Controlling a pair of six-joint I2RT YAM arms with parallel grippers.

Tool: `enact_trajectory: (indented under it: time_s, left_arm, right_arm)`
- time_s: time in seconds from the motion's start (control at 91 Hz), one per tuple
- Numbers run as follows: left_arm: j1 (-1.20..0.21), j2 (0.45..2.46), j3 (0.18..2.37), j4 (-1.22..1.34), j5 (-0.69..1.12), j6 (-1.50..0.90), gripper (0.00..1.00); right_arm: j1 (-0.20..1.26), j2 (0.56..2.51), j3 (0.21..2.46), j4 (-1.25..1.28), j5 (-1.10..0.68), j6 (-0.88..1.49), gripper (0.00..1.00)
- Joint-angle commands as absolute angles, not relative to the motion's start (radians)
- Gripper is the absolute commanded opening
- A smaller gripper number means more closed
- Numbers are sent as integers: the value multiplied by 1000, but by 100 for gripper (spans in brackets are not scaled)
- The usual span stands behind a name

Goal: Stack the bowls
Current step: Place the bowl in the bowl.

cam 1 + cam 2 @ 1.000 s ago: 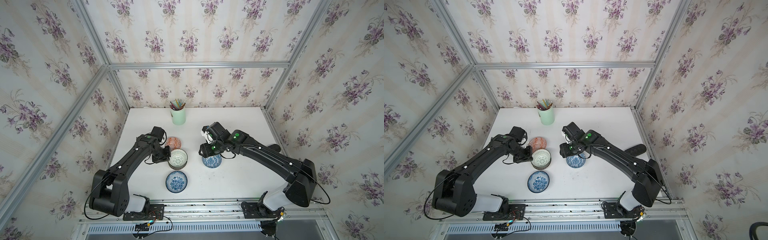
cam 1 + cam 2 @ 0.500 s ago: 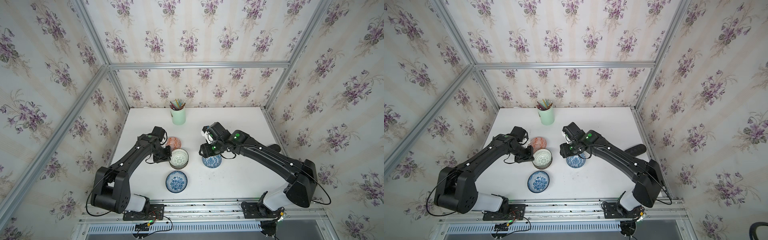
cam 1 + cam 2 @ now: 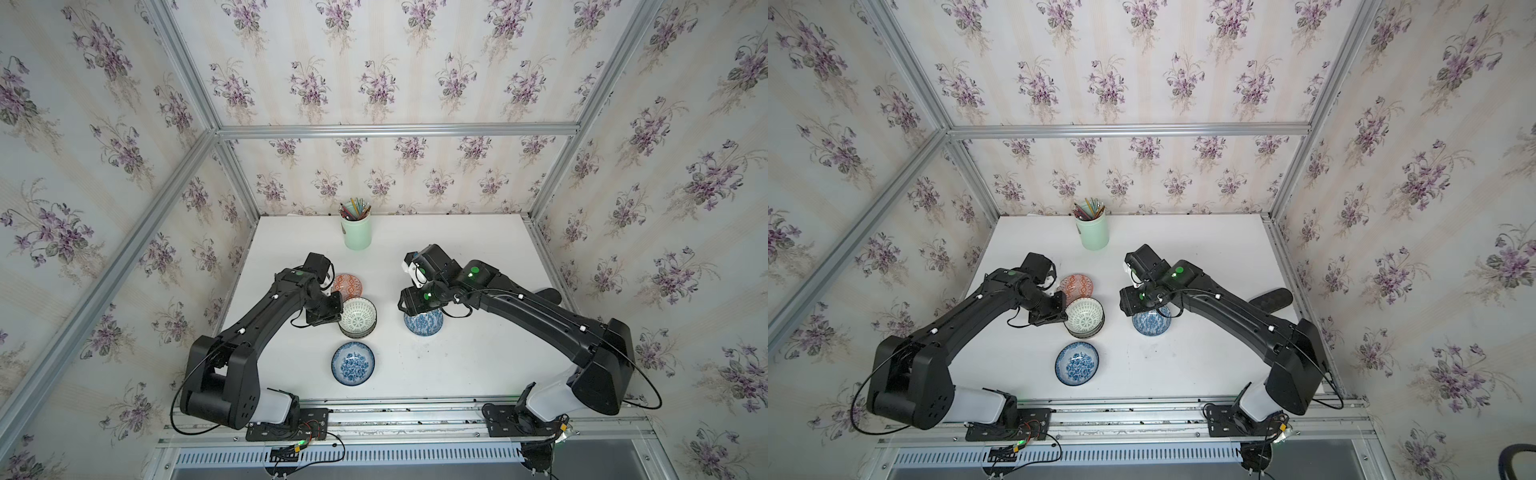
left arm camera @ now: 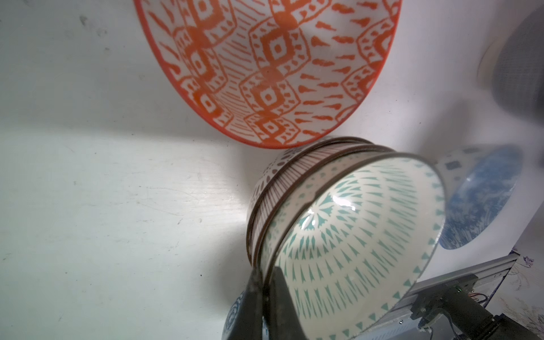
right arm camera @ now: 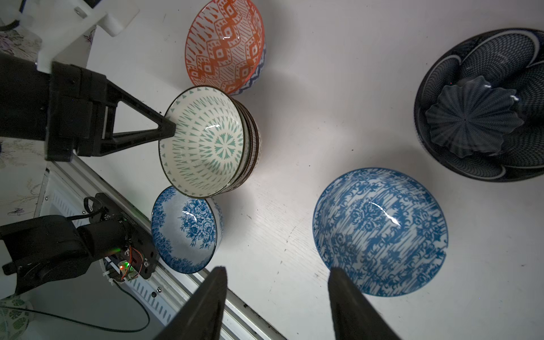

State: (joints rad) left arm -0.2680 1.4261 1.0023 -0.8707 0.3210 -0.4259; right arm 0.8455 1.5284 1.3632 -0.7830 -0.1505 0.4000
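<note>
Little moved last sec: left gripper (image 4: pixel 266 273) still pinches lattice bowl (image 4: pixel 353 235) rim atop stack (image 3: pixel 357 318), right gripper (image 5: pixel 277 270) fingers spread by blue bowl (image 5: pixel 379 232); prob 4 loose.

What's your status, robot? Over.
Left fingers shut on rim of top bowl in stack. Right fingers open, above blue bowl. Orange bowl close beside stack.
</note>
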Motion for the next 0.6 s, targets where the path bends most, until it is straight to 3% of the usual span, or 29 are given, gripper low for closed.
enact_trajectory:
  time_s: [0.0, 0.275, 0.495, 0.593]
  left_arm:
    - [-267, 1422, 1003, -877, 314, -428, 0]
    - [-267, 1422, 1003, -872, 322, -429, 0]
    - [-267, 1384, 1002, -874, 325, -426, 9]
    - [-267, 1386, 999, -873, 332, -428, 18]
  right_arm:
    - [845, 1531, 1370, -781, -155, 396, 60]
    - [845, 1532, 1370, -781, -153, 399, 60]
    - [845, 1532, 1371, -776, -153, 400, 60]
    - [846, 1533, 1373, -776, -152, 400, 60]
